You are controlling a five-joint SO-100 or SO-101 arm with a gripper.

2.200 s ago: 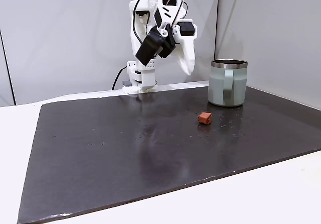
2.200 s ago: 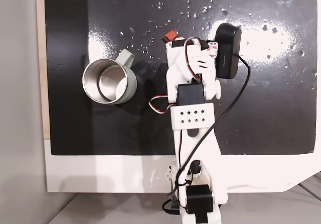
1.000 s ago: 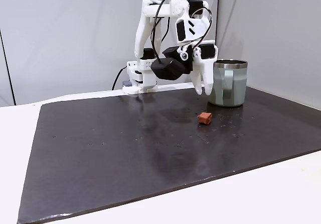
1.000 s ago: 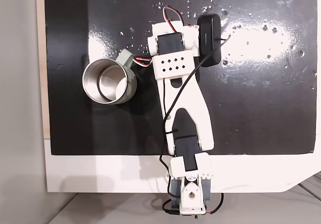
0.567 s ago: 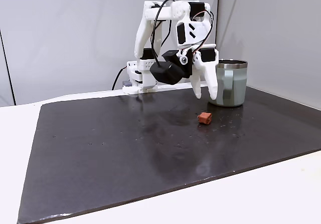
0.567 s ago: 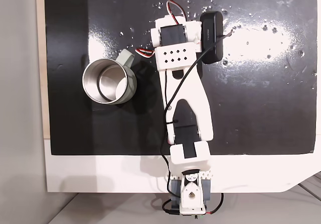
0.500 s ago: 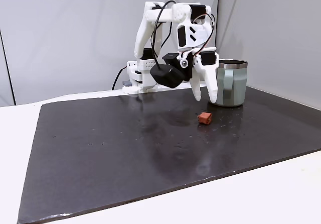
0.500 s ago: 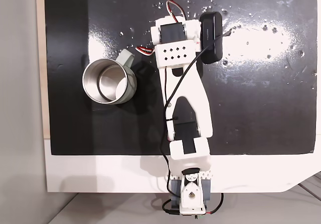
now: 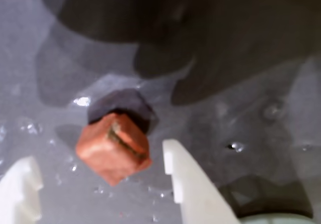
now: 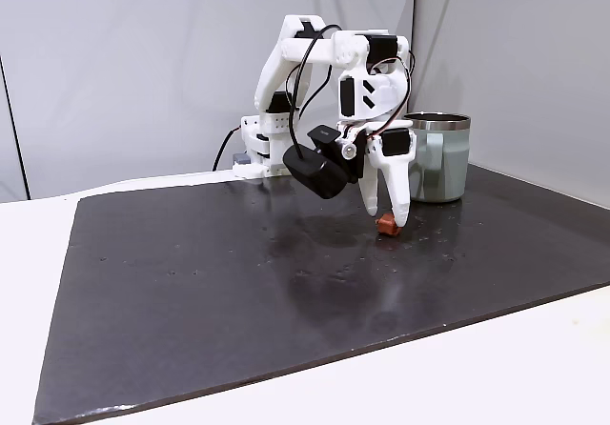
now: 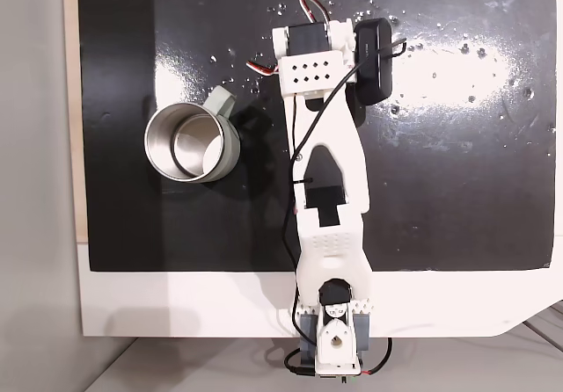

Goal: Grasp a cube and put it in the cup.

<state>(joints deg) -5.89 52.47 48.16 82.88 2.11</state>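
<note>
The cube (image 9: 113,147) lies on the dark worktop (image 10: 238,292), in the half nearer the cup (image 10: 434,156) and toward the edge where the arm's base stands, as a fixed view from the front shows it. In the wrist view it sits between the two white fingers (image 9: 188,184) of the tool (image 9: 100,191), nearer the finger at the right of that view, with a clear gap to the one at the left. It rests cornerwise to the fingers: an edge, not a flat face, points down the view toward the tool. Being near-cubic, it has no real long axis; a dark slot runs diagonally across its top face.

The tool stands wide apart and holds nothing; in the front fixed view its tips (image 10: 402,217) are down beside the cube (image 10: 387,223).

The step in hand looks like the final approach before closing. Done well, it would call for a small wrist turn so the fingers meet two flat faces, and for centring, since closing on corners could spin or squirt the block away. The cup stands just beyond, handle toward the arm.
</note>
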